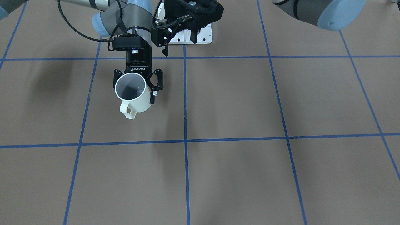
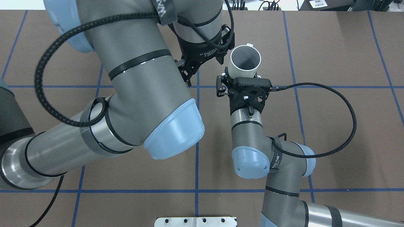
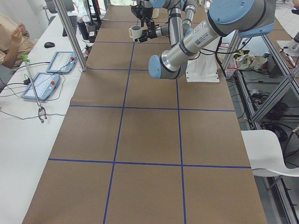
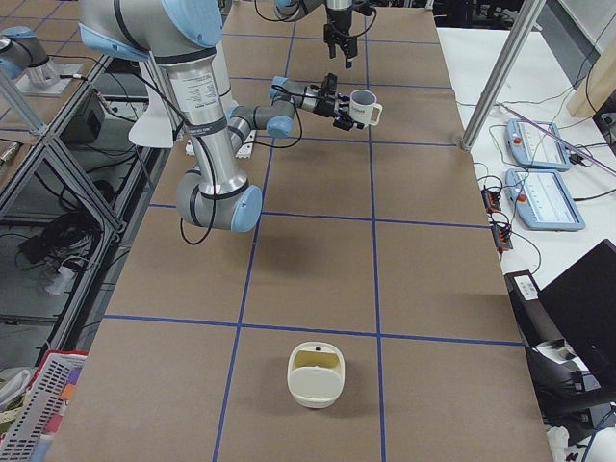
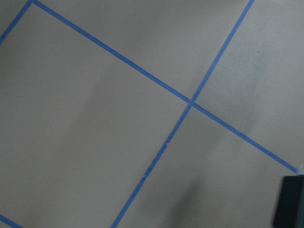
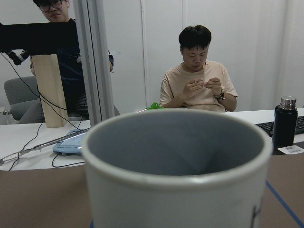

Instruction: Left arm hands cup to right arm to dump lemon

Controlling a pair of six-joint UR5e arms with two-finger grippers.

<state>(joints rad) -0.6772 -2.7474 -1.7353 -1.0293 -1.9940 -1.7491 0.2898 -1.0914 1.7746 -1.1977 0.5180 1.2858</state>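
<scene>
My right gripper [image 1: 136, 89] is shut on the white cup [image 1: 132, 93] and holds it in the air above the table. The cup is tilted, with its loop handle [image 1: 127, 111] pointing down and away from the wrist. It also shows in the overhead view [image 2: 245, 60] and fills the right wrist view [image 6: 175, 161]. Its greyish inside looks empty, and I see no lemon in it. My left gripper [image 1: 179, 40], in its bulky black housing, hangs open and empty close beside the cup, apart from it. The left wrist view shows table and a blurred black part at the edge.
A white mounting plate [image 1: 200, 36] lies at the table's edge. A white bowl-like container [image 4: 316, 373] with a yellowish inside stands far down the table. A side table holds tablets [image 4: 544, 197]. An aluminium post [image 4: 500, 72] stands beside it, and people sit beyond.
</scene>
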